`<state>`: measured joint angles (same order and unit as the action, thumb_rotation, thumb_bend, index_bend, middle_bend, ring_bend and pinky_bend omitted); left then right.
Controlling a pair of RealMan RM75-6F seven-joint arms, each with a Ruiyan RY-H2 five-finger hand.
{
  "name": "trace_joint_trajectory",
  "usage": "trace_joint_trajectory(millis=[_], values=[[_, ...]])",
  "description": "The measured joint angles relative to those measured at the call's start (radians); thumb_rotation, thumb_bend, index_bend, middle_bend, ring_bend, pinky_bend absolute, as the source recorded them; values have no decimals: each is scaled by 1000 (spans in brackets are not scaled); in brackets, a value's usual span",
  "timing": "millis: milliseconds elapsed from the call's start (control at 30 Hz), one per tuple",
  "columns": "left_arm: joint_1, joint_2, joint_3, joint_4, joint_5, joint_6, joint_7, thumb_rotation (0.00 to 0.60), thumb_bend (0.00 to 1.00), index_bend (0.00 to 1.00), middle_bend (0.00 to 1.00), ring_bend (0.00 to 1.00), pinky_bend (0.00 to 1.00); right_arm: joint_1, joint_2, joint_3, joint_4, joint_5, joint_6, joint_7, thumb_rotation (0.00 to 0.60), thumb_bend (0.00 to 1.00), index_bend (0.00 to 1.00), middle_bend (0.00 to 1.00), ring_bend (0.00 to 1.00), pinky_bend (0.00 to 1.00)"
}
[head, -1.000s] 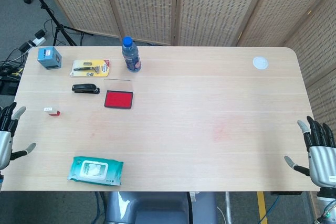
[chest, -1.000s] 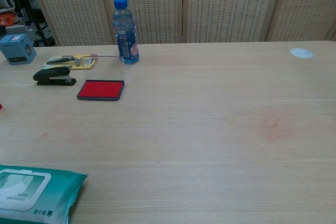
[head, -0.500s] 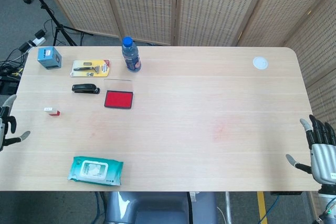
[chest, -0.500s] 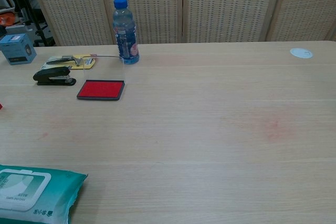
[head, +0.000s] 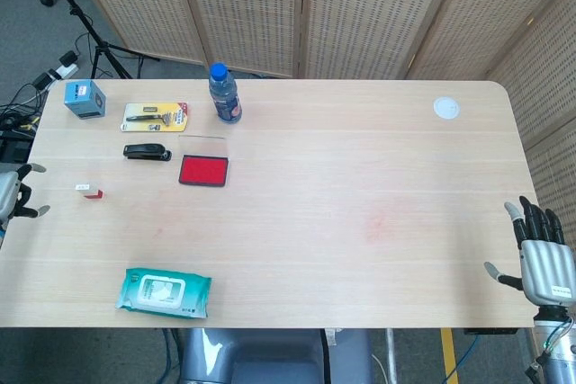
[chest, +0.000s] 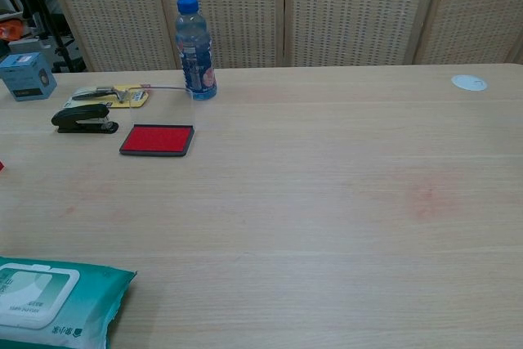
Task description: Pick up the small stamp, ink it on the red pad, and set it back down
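Note:
The small stamp (head: 88, 191), white with a red end, lies on the table near its left edge. Its red tip barely shows at the left border of the chest view. The red ink pad (head: 203, 171) (chest: 157, 139) sits open to the right of the stamp, below the bottle. My left hand (head: 11, 193) hovers at the table's left edge, level with the stamp, fingers partly closed and holding nothing. My right hand (head: 536, 258) hangs off the right edge, fingers apart and empty. Neither hand shows in the chest view.
A black stapler (head: 147, 152) (chest: 82, 118) lies left of the pad. A water bottle (head: 224, 93) (chest: 194, 49), a yellow card package (head: 156, 115), a blue box (head: 84, 99), a wet-wipes pack (head: 165, 292) (chest: 51, 301) and a white disc (head: 445, 108) are also on the table.
My left hand has moved up along the table's left edge toward the level of the stamp. My right hand shifted only slightly. Nothing on the table moved.

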<state>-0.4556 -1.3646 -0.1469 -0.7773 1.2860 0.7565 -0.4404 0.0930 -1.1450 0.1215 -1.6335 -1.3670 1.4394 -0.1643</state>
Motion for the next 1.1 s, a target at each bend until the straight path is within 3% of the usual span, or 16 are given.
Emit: trace_joint_trajectory(millis=[367, 700, 1100], values=[[-105, -128, 33, 237, 51, -135, -151, 600, 185, 385, 970, 1000, 989, 19, -21, 6, 19, 44, -39, -34, 600, 0, 0, 0, 0, 0], [-168, -190, 72, 335, 111, -198, -220, 600, 219, 412, 970, 1000, 989, 32, -34, 11, 41, 84, -72, -45, 600, 0, 0, 0, 0, 0], [-194, -233, 91, 373, 132, -231, -256, 600, 246, 469, 970, 1000, 989, 44, -44, 13, 58, 109, -92, -56, 600, 0, 0, 0, 0, 0]])
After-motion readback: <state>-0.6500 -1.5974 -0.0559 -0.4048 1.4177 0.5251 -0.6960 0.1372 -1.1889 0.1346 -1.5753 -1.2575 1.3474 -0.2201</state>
